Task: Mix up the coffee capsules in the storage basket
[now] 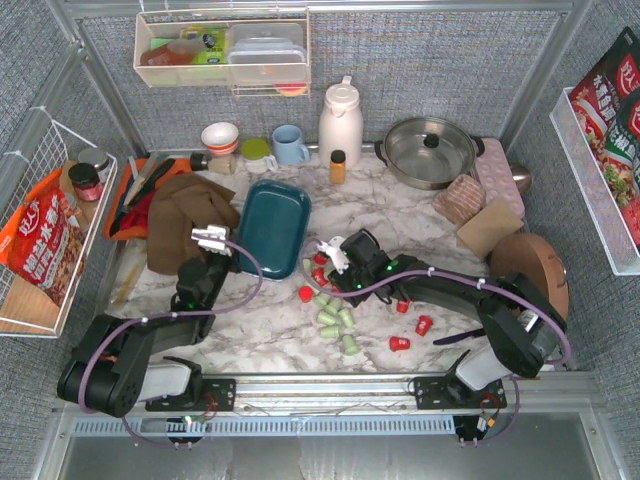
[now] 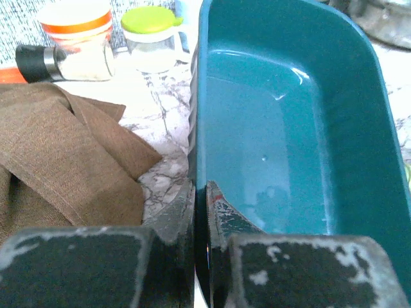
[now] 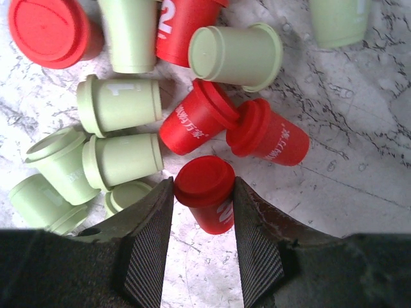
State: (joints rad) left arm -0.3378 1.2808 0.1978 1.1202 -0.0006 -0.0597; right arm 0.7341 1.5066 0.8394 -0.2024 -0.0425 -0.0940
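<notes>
The storage basket (image 1: 272, 225), a dark teal bin, lies empty on the marble table left of centre. My left gripper (image 1: 212, 240) is shut on its near left wall (image 2: 200, 160), one finger inside and one outside. The coffee capsules (image 1: 330, 300), red and pale green, lie loose in a heap on the table to the right of the basket. A few red ones (image 1: 400, 343) are scattered further right. My right gripper (image 3: 203, 186) is part open around one red capsule (image 3: 207, 192) at the heap's edge, just above the table. Green capsules (image 3: 122, 106) and red ones (image 3: 266, 135) lie close around it.
A brown cloth (image 1: 185, 215) lies against the basket's left side. Behind stand a blue mug (image 1: 290, 145), a white jug (image 1: 340, 120), a small amber bottle (image 1: 338, 165) and a lidded pot (image 1: 430, 150). An orange tray (image 1: 140, 190) and a wire rack (image 1: 40, 230) are at the left.
</notes>
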